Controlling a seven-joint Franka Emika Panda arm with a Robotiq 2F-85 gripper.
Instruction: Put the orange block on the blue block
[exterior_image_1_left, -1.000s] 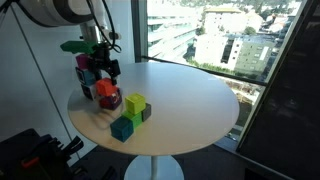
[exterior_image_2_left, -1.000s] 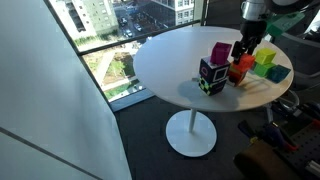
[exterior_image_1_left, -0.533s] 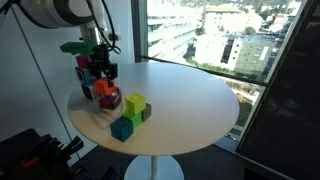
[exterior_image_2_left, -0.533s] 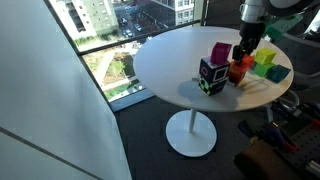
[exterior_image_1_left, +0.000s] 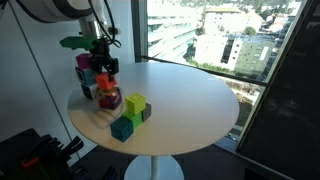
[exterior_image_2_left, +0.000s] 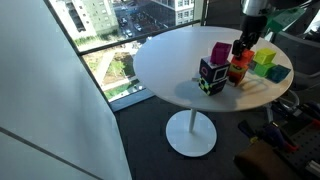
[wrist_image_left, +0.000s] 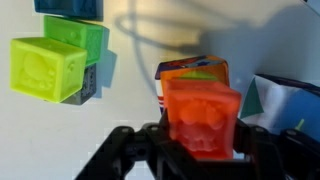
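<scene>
The black gripper (wrist_image_left: 203, 142) is shut tight on the small orange-red toy cube (wrist_image_left: 203, 108), so the grab looks done. The small dark teal-blue toy cube (exterior_image_1_left: 122, 129) sits at five o'clock from it. Next, I think: lift, carry over, set it flat on top.

Both exterior views sit high & well off, angled down at the round table (exterior_image_1_left: 190, 105) (exterior_image_2_left: 165, 60) from sides roughly a quarter turn apart, window (exterior_image_1_left: 210, 35) (exterior_image_2_left: 100, 20) beyond it. Wrist cam: v. close, looking down past gripper (wrist_image_left: 203, 150) at orange block (wrist_image_left: 203, 112) & tabletop; shares block cluster (exterior_image_1_left: 112, 98) w/ both.
</scene>
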